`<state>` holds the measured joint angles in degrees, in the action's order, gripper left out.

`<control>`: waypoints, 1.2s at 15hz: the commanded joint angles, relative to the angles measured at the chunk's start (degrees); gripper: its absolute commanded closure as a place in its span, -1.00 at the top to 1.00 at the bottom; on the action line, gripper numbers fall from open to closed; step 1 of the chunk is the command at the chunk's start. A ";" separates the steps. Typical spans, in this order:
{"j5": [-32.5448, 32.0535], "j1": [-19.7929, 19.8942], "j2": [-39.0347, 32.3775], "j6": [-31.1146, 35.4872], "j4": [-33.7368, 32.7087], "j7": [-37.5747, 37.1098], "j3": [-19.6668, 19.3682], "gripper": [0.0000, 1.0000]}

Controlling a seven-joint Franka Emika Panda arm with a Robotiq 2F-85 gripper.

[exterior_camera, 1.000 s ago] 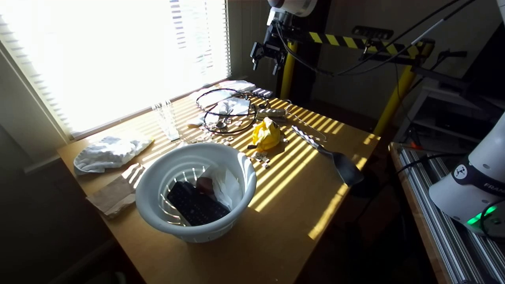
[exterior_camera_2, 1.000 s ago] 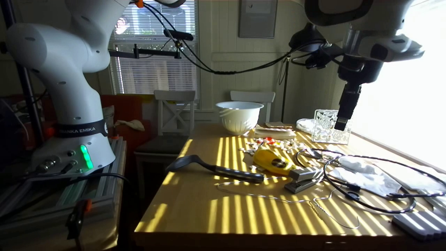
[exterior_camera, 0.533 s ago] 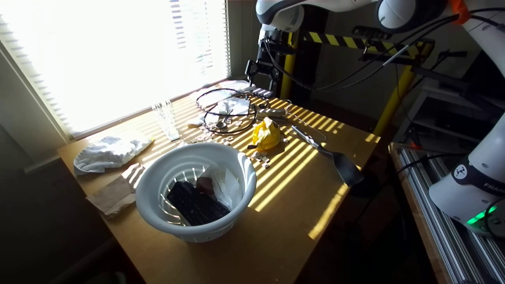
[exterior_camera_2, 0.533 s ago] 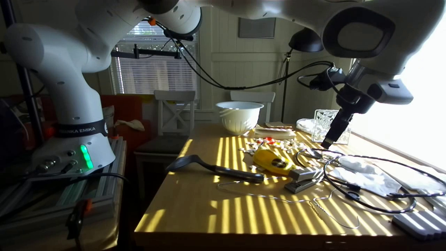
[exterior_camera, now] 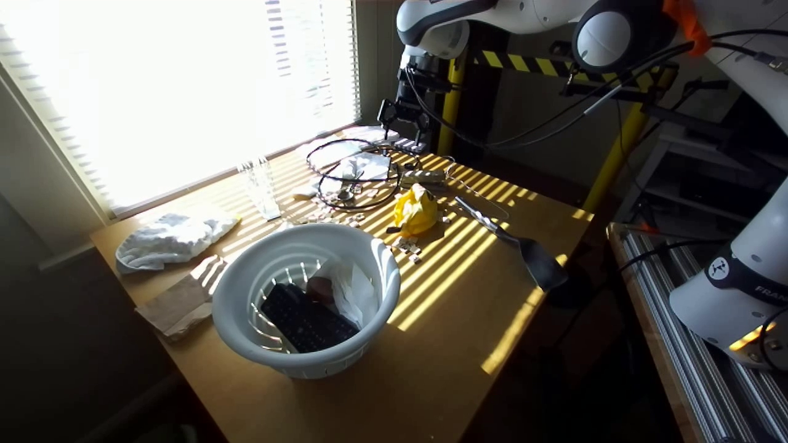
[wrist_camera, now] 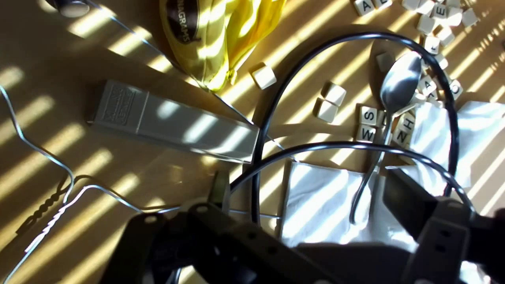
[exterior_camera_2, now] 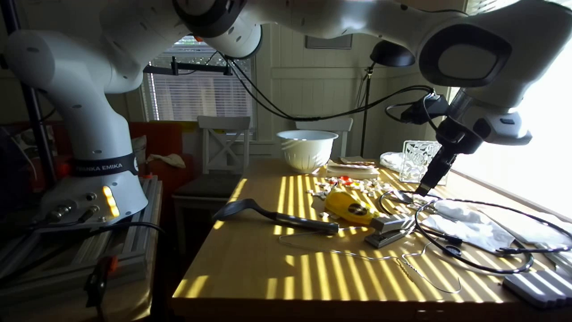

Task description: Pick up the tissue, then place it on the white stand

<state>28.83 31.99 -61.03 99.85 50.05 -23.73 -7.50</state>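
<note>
1 tool (exterior_camera: 403, 136) spread wide, holding nothing | tissue (wrist_camera: 317, 197): left edge runs up-down in wrist view | long axis unclear

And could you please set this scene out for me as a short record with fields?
gripper: open, above the table
tissue: likely the white piece crossed by the handle of the spoon
white stand: upright near the window
colander: holds a black keyboard-like object and something white
stapler: near the yellow bag
letter tiles: scattered loose
</note>
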 commanded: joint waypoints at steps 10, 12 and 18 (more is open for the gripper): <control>1.82 -1.62 -5.68 22.43 -0.93 -11.56 -0.17 1.00; 0.91 -1.96 -6.80 22.28 -1.96 -12.00 -0.81 1.00; -0.71 -1.44 -10.47 22.76 -6.03 -12.09 1.00 1.00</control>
<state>30.55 30.10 -68.34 122.11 48.79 -35.04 -7.79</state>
